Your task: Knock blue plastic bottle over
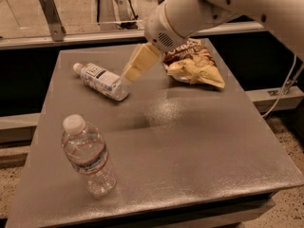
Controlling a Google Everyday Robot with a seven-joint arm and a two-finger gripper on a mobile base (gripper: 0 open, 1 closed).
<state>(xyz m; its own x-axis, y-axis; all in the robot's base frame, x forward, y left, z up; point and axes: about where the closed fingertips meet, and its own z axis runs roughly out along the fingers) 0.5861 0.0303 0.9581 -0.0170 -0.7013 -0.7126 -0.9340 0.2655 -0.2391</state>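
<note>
The blue plastic bottle [100, 80] is down, flat on its side at the far left of the counter [199, 146]. Its white cap points to the far-left corner and its base aims toward the middle. The label faces up, with the dark print showing.

The tool [128, 75] hangs above that base end, angled down and to the left from the big white arm [209, 8] reaching in from the upper right. Its cream tip points toward the bottom of the bottle. Is it touching? Can't tell from here. And whether the tool is spread or pressed together, I can't tell either.

Up front on the left, the wider clear bottle [88, 156] stands upright, well apart from the fallen one. A crumpled snack bag [192, 66] lies at the far side, just right of the tool.
</note>
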